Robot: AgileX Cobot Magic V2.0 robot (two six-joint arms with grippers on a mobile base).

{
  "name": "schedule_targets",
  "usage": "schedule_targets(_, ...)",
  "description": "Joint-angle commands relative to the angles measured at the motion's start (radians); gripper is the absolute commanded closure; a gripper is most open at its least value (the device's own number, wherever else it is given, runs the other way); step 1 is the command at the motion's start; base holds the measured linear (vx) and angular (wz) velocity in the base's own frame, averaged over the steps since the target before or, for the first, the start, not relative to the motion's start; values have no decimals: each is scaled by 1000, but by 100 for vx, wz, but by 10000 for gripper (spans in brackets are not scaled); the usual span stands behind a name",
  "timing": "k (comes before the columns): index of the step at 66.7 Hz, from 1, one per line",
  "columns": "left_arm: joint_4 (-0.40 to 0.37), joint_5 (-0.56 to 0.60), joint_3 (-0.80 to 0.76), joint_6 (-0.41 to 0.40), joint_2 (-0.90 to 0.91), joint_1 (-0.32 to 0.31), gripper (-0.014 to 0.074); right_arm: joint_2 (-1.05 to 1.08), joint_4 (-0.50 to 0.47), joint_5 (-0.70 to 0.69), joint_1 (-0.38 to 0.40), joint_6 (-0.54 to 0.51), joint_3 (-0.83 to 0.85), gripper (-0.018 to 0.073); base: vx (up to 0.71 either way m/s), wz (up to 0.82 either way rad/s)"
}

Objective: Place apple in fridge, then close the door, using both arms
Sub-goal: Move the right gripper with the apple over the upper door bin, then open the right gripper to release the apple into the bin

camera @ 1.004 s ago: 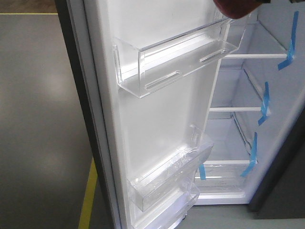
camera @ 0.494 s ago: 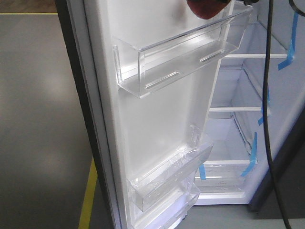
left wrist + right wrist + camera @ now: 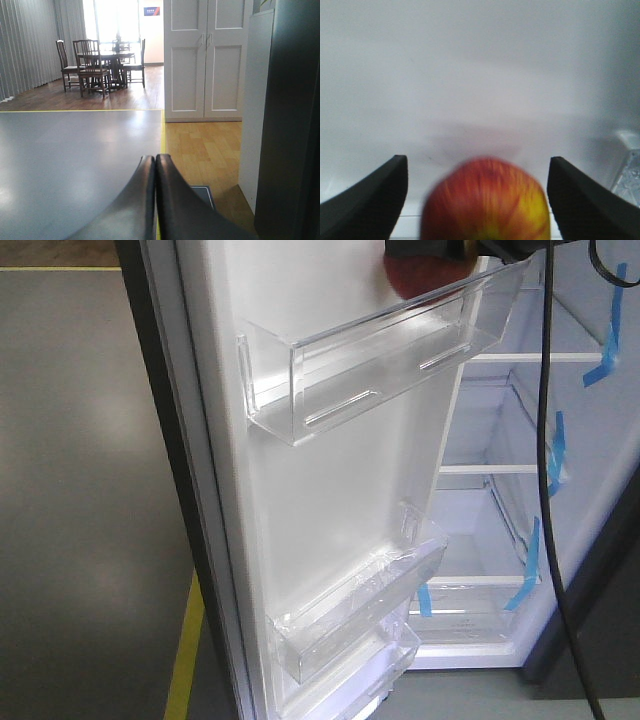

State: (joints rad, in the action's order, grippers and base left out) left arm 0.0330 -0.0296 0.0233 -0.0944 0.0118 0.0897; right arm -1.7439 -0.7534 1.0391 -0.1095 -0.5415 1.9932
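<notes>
Fridge [image 3: 600, 470] stands open, white inside, with shelves [image 3: 530, 357] marked by blue tape strips [image 3: 612, 315]. Door [image 3: 330, 490] is swung wide toward you, white liner facing out, clear bins mounted on it. Top bin [image 3: 380, 370] is the one to watch. The apple [image 3: 425, 278] sits at its upper rim, at the very top of the front view. You cannot tell whether it rests inside or hangs just above.

Treat it as light, firm and smooth-skinned, likely to roll and to bruise if dropped. If you must retake it, close across its widest middle, one side each. Skin is red streaked with yellow, blurred in the right wrist view.

Right gripper [image 3: 477, 159] is spread wide, fingers [image 3: 365, 200] clear of the apple on both sides, holding nothing. Left gripper [image 3: 155, 159] is pressed closed and empty, pointing out over the grey floor [image 3: 75, 150].
</notes>
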Motion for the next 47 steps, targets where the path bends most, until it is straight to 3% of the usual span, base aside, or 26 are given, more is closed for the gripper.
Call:
schedule_targets(1,-3,78,-17,-5,14,-6,603,42,-44,-42,1,8,32,-62,0,0)
schedule_targets(27,-3,78,-17,-5,14,-6,603,97,-33,-42,1,17,32,-54,0,0)
schedule_targets(47,-3,78,-17,-5,14,-6,603,268,74,-27,1,61,-39,-24,0,0)
